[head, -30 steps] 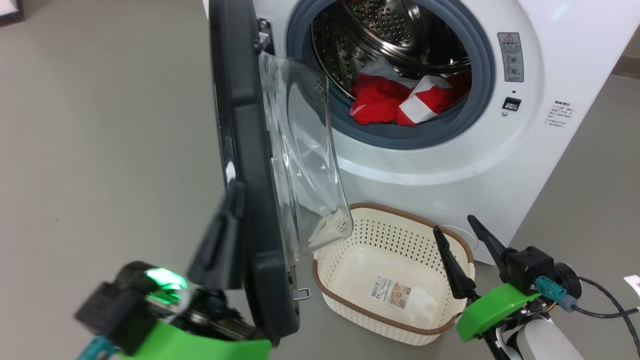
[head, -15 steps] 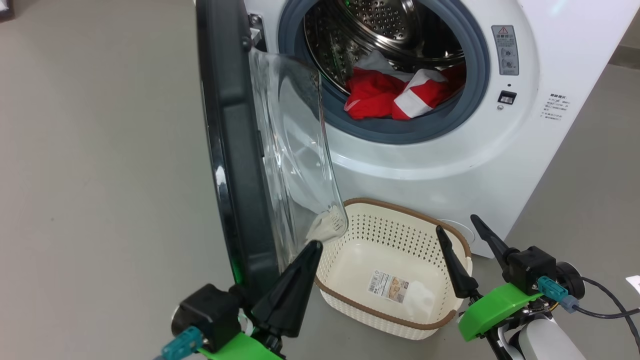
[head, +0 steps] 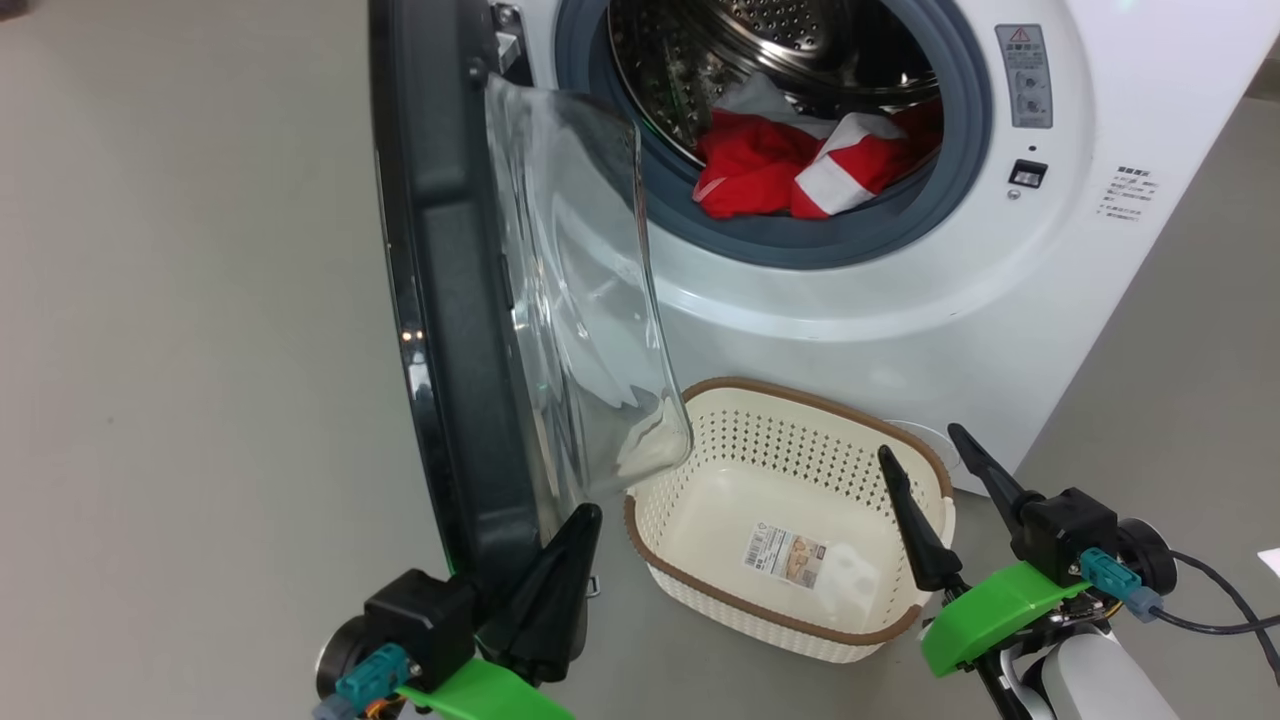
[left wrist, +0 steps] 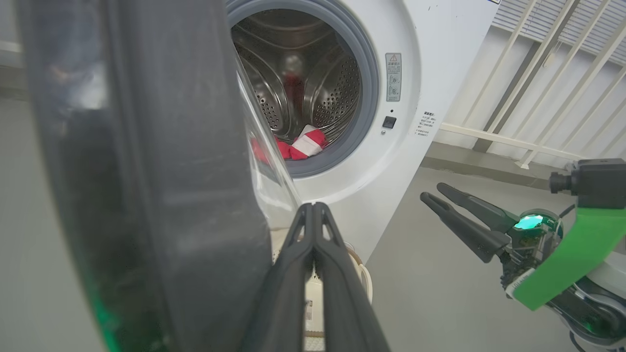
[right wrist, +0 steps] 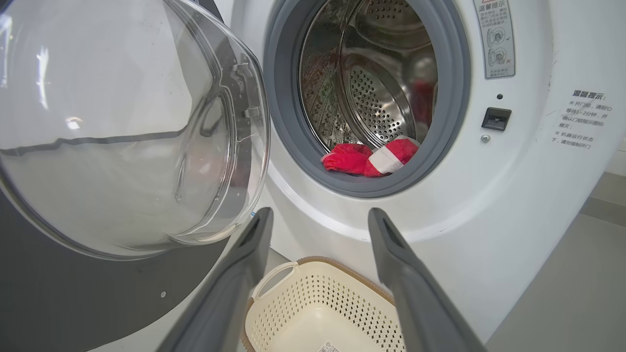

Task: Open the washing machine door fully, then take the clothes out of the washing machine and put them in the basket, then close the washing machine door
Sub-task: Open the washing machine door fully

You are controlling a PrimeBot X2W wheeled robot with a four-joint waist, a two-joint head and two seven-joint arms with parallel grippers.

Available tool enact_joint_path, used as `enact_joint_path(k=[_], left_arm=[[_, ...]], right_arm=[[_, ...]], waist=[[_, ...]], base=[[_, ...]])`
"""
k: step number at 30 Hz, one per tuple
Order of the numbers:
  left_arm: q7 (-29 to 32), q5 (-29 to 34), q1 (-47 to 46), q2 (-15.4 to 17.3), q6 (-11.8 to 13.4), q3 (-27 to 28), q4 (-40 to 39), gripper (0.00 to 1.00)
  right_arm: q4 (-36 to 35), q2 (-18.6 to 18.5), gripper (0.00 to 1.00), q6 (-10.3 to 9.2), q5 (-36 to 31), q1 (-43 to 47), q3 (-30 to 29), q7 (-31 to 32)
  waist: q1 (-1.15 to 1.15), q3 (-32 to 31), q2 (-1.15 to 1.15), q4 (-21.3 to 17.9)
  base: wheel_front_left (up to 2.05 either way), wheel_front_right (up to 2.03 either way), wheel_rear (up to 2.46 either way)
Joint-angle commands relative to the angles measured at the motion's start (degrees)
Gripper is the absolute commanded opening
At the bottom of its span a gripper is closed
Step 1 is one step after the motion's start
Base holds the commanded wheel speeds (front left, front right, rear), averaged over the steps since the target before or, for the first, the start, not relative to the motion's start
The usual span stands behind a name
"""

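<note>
1. The washer point(head: 900, 300) is white and stands on a grey floor point(head: 200, 400). Its round mouth is uncovered, ringed by a grey gasket point(head: 800, 245), with the steel drum point(head: 800, 50) behind.
2. The door point(head: 450, 300) hangs from the hinge at the left of the washer's mouth. It is swung out about square to the washer's front, and its clear glass bowl point(head: 580, 300) bulges toward the mouth side.
3. The basket point(head: 800, 455) sits on the floor just before the washer's front, below the mouth. It holds no clothes, and a paper label point(head: 785, 555) lies on its bottom.
4. The clothes point(head: 770, 165) are red with white panels. They lie bunched low in the drum, right behind the gasket's lower lip.
5. The right fingers point(head: 910, 520) are spread wide and grasp nothing. They point toward the washer from beside the basket's right end.
6. The left fingers point(head: 585, 520) are clenched together on nothing. They sit at the door's bottom edge, on the side facing the washer's mouth; I cannot tell whether they touch it.
</note>
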Motion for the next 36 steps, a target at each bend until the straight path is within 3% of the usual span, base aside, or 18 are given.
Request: enact_joint_path(k=[1,18,36], left_arm=[[-0.3,0.4,-1.3,0.6,1.0,3.0,-1.2,0.00],[-1.7,-0.5,-0.6,3.6,3.8,8.6,-0.1,0.00],[-5.5,-3.7,-2.0,7.9,6.4,18.5,7.8,0.00]], right_arm=[[-1.2,0.2,1.00,0.28,-0.4,-1.9,1.1,-0.5],[0.9,0.2,1.00,0.28,0.6,-3.1,1.7,-0.5],[1.5,0.2,1.00,0.28,0.2,-2.3,3.2,-0.5]], waist=[[0.00,0.5,0.00,0.6],[0.00,0.2,0.00,3.9],[0.00,0.1,0.00,3.7]], base=[[0.00,0.00,0.00],[0.00,0.00,0.00],[0.00,0.00,0.00]])
